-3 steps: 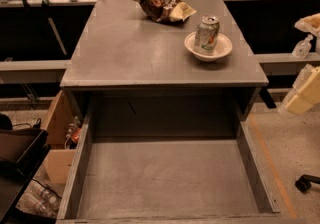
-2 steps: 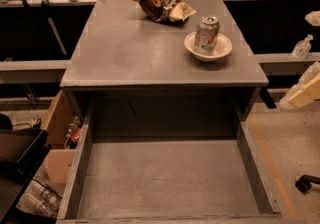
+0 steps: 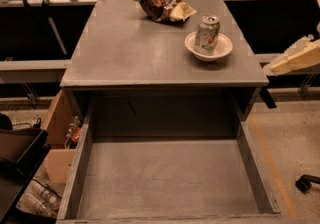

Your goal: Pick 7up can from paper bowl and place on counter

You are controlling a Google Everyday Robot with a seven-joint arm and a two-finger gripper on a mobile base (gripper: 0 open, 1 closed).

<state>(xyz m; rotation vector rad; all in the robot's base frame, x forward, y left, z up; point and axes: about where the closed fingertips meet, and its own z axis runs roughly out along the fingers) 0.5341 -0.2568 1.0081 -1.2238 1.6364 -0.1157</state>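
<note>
Hovering right of the counter (image 3: 130, 48), the claw (image 3: 286, 63) sits higher than before.

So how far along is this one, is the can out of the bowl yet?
Nothing is done yet: the 7up can stands in the paper bowl, on the right of the counter. In hand: the tool hangs beyond the right edge, apart from the can. Left: grasp, lift, place on counter.
</note>
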